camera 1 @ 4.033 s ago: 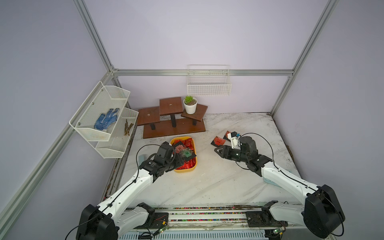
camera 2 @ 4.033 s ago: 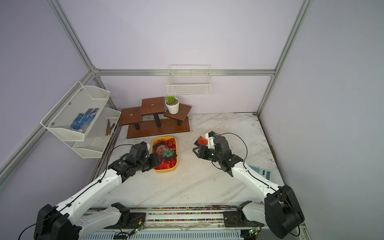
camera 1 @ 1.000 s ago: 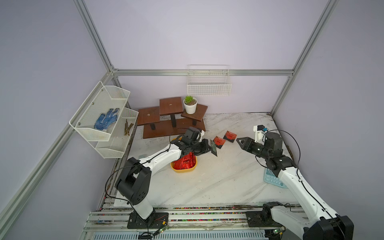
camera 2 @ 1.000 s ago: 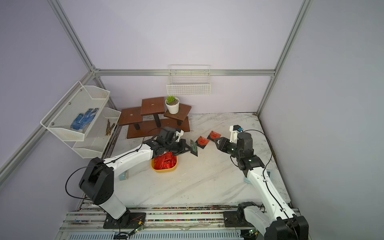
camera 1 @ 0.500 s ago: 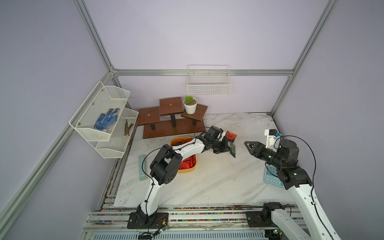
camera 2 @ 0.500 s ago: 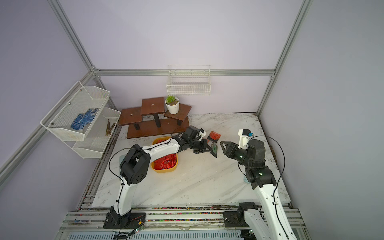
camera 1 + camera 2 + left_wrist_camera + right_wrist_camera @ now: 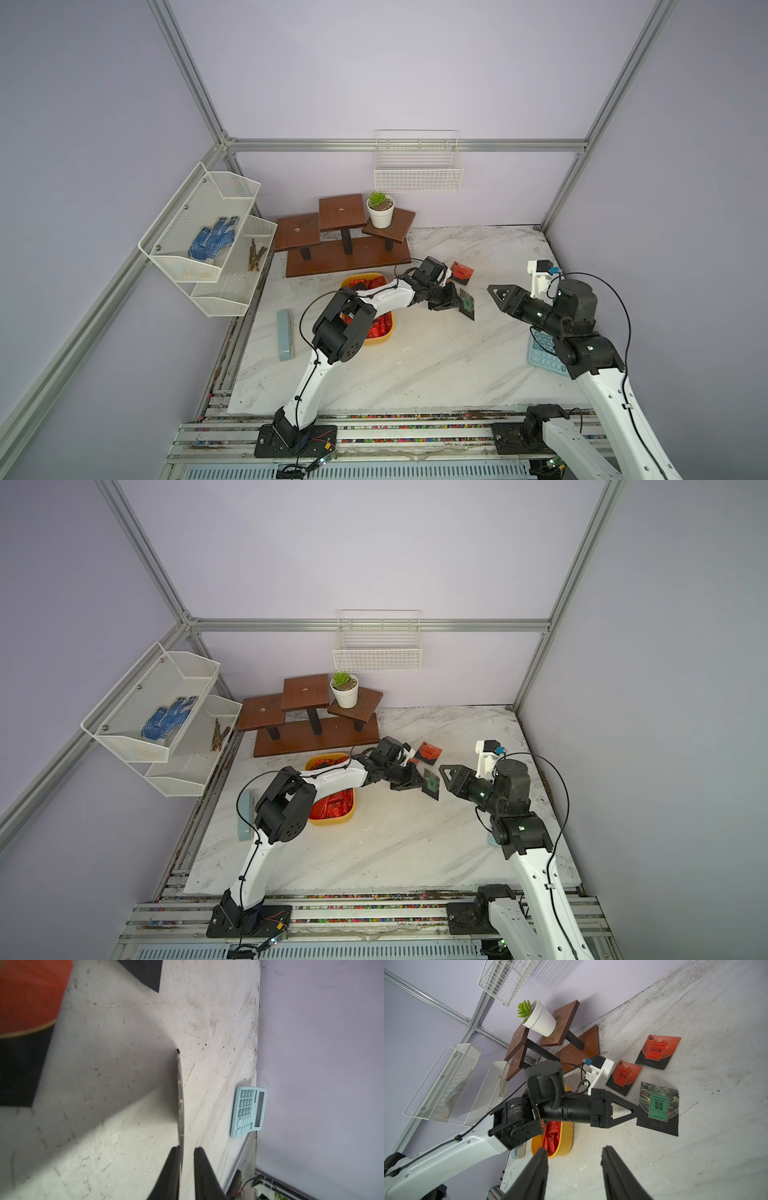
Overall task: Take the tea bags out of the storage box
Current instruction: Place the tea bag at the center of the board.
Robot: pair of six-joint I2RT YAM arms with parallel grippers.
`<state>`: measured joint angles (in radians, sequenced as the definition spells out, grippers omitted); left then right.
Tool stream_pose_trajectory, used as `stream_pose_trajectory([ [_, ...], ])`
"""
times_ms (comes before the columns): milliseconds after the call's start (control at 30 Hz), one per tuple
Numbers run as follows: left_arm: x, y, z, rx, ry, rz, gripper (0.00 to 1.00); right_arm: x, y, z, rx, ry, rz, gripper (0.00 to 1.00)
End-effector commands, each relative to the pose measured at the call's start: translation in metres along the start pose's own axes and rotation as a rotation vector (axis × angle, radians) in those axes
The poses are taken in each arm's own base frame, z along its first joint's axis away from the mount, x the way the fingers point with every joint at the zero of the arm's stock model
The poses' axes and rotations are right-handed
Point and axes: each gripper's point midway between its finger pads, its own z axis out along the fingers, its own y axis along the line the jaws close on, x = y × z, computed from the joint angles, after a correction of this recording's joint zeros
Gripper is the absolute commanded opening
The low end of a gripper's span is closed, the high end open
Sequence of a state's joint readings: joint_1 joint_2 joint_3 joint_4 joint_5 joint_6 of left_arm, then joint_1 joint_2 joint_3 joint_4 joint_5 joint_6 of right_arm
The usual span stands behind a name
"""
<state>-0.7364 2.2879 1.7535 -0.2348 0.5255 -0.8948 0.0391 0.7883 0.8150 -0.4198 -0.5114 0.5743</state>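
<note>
Near storage box, low over desk: left end effector narrowly parted, green-label packet edge-on against one finger. Right end effector wide, empty. Red foil sachets heaped in box. Judged light, thin, slick, floppy; pinch sealed edge.

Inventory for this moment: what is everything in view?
storage box: one, yellow, beneath the left arm.
red foil sachets: many, red, in the storage box.
red-label packets: two, black, on the table.
green-label packet: one, black, at the tips of the left gripper.
calculator: one, pale blue, table's right edge.
flat bar: one, grey-blue, table's left edge.
stepped stand: one, brown, table's back.
potted succulent: one, white pot, on the stand.
wire basket: one, white, back wall.
mesh shelves: two tiers, white, left wall.
gloves: count unclear, blue, upper tier.
sticks: few, brown, lower tier.
left gripper: one, black, jaws apart.
right gripper: one, black, open and empty.
</note>
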Motion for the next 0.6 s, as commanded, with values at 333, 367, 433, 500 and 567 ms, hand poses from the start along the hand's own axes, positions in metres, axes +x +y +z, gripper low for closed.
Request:
stream_pose_trajectory([
  [333,-0.008,-0.016,-0.057,-0.14,-0.096,0.119,0.48,-0.003,0.004,0.007,-0.045,-0.004,0.002,0.55],
  [367,-0.008,-0.019,-0.065,-0.151,-0.11,0.129,0.48,-0.004,0.004,0.008,-0.048,-0.003,0.003,0.55],
  [433,-0.008,-0.022,-0.081,-0.169,-0.136,0.145,0.48,-0.004,0.004,0.009,-0.053,0.0,0.006,0.55],
  [500,-0.007,-0.027,-0.098,-0.185,-0.164,0.163,0.48,-0.004,0.006,0.011,-0.065,0.006,0.008,0.54],
  [567,-0.003,-0.028,-0.116,-0.206,-0.188,0.175,0.48,-0.004,0.007,0.014,-0.078,0.011,0.017,0.54],
])
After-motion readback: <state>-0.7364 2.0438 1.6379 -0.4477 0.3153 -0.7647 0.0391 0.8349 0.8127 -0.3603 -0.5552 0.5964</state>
